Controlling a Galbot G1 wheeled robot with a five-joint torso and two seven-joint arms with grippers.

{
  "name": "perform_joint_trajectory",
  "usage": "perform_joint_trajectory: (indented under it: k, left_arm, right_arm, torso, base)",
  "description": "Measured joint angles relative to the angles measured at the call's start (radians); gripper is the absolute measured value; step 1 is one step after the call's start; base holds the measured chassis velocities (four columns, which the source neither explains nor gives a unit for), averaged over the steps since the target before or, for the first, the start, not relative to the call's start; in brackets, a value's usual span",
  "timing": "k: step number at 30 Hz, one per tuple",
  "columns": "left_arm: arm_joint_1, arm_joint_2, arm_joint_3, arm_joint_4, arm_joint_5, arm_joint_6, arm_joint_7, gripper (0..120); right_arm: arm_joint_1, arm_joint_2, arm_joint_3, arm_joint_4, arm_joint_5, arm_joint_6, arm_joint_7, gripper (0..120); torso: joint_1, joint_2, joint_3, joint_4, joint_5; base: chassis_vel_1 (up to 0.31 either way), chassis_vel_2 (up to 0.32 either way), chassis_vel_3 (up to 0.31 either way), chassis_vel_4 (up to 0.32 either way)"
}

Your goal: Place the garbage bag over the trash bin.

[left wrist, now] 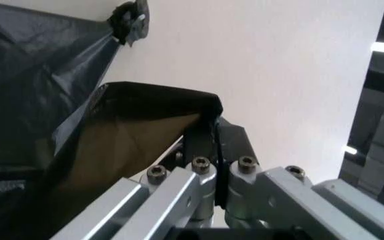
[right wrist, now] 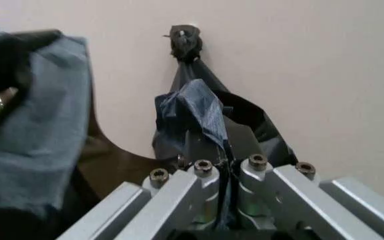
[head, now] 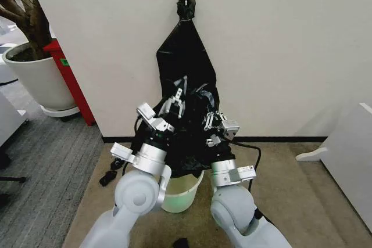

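1. Black, glossy and crinkled, the garbage bag point(head: 195, 143) hangs loose between my two claws, just above the trash bin point(head: 183, 193), its lower folds draping over the bin's rim.
2. Cream-white with a greenish base, the trash bin stands on the floor a little way out from the wall, directly below the bag bundle point(head: 186, 45) that tapers up to a knot on a wall hook.
3. My left gripper point(head: 178, 98) is raised above the bin, tilted up toward the wall, its fingers pressed together on a stretched edge of the garbage bag; the left wrist view shows the thin film point(left wrist: 145, 125) pinched between the black pads.
4. My right gripper point(head: 212, 121) sits above the bin beside the left one, a little lower, pinching a bunched fold of the same bag point(right wrist: 199, 112).
5. Both arms reach forward from my shoulders, elbows bent, wrists over the bin.
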Motion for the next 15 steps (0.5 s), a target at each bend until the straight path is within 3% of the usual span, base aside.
perform_joint_trajectory:
  k: [6, 12, 15]
  left_arm:
    - [-0.006, -0.009, -0.004, -0.011, -0.03, 0.0, 0.001, 0]
    - [-0.048, -0.078, 0.002, 0.018, -0.068, 0.001, 0.009, 0]
    - [-0.072, -0.15, 0.013, 0.074, -0.065, 0.002, 0.02, 0]
  right_arm:
    - [0.003, 0.003, 0.008, 0.001, 0.004, -0.001, 0.001, 0]
    - [-0.001, 0.02, -0.001, -0.009, -0.001, -0.001, 0.0, 0]
    - [-0.006, 0.032, -0.001, -0.015, -0.004, 0.001, -0.005, 0]
  torso:
    - [0.0, 0.0, 0.0, 0.0001, 0.0]
    - [0.0, 0.0, 0.0, 0.0, 0.0002]
    - [0.0, 0.0, 0.0, 0.0, 0.0001]
  base:
    - [0.0, 0.0, 0.0, 0.0]
    - [0.0, 0.0, 0.0, 0.0]
    - [0.0, 0.0, 0.0, 0.0]
